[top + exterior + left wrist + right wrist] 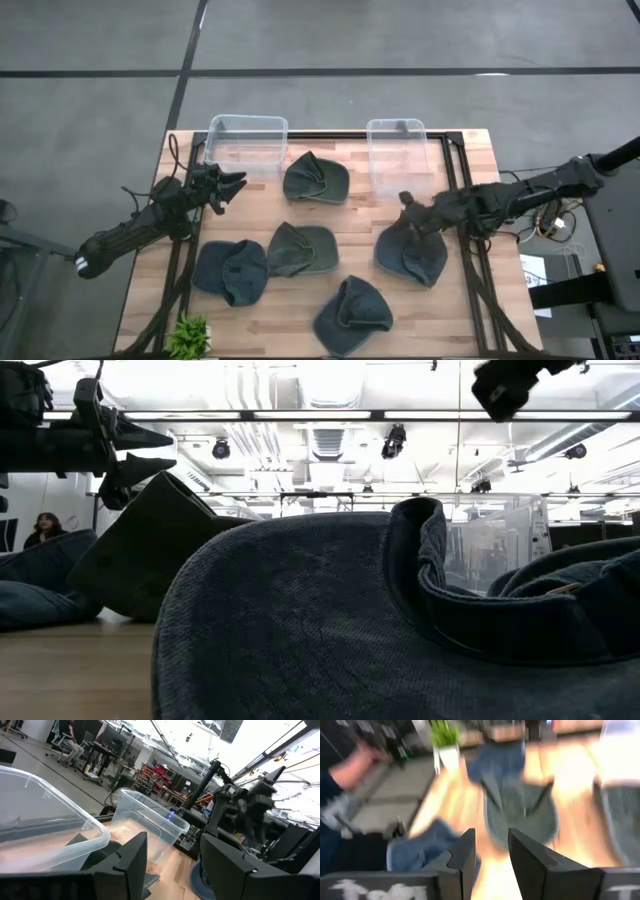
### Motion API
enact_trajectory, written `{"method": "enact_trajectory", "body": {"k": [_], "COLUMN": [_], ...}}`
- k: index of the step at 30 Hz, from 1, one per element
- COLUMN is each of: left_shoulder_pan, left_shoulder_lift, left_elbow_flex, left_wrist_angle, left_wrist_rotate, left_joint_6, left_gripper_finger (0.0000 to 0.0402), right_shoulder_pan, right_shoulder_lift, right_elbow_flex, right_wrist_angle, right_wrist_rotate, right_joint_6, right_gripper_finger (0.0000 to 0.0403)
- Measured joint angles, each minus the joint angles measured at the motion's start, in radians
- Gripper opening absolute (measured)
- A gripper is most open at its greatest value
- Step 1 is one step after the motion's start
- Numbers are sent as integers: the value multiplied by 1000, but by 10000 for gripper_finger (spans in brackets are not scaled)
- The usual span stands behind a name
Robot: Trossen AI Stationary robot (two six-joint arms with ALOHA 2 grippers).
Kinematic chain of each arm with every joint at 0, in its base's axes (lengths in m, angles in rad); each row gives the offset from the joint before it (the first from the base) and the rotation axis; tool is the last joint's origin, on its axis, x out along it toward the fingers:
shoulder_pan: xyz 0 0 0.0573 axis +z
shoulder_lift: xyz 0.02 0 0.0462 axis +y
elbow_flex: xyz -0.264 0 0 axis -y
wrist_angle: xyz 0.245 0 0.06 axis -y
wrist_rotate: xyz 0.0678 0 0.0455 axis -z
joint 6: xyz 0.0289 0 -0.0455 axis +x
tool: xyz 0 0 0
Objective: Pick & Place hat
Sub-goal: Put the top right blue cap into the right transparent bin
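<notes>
Several soft hats lie flat on the wooden table: two green ones (316, 178) (300, 250) and three blue ones (230, 270) (352, 315) (412, 252). My right gripper (405, 203) hangs above the far edge of the right-hand blue hat. It is open, with part of a hat and bare table showing between its fingers (491, 852). It shows high in the low view (500, 390). My left gripper (238, 185) is open in the air beside the left clear bin (247, 140). It points toward the table's right (172, 865) (150, 450).
Two clear plastic bins stand at the far edge, the left one (50, 835) and the right one (397, 150). A small potted plant (190, 335) sits at the near left corner. Black frame rails (470, 260) run along both table sides. Bare wood shows between the hats.
</notes>
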Motion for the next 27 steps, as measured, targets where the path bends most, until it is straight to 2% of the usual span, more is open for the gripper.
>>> {"method": "enact_trajectory", "body": {"k": [7,13,17,22,27], "left_shoulder_pan": [0,0,0,0,0], "left_shoulder_lift": [0,0,0,0,0], "left_elbow_flex": [0,0,0,0,0], "left_wrist_angle": [1,1,1,1,1], "left_wrist_rotate": [0,0,0,0,0], "left_joint_6": [-5,-5,-6,-6,-6], "left_gripper_finger": [179,179,179,179,179], "right_shoulder_pan": [155,231,251,264,264], "right_shoulder_lift": [287,530,692,863,979], "right_elbow_flex": [202,363,453,500,536], "right_wrist_angle": [-377,-560,-717,-801,-871], "right_wrist_rotate": [154,160,161,178,178], "right_joint_6": [134,197,251,283,294], "right_gripper_finger": [154,216,245,253,243]}}
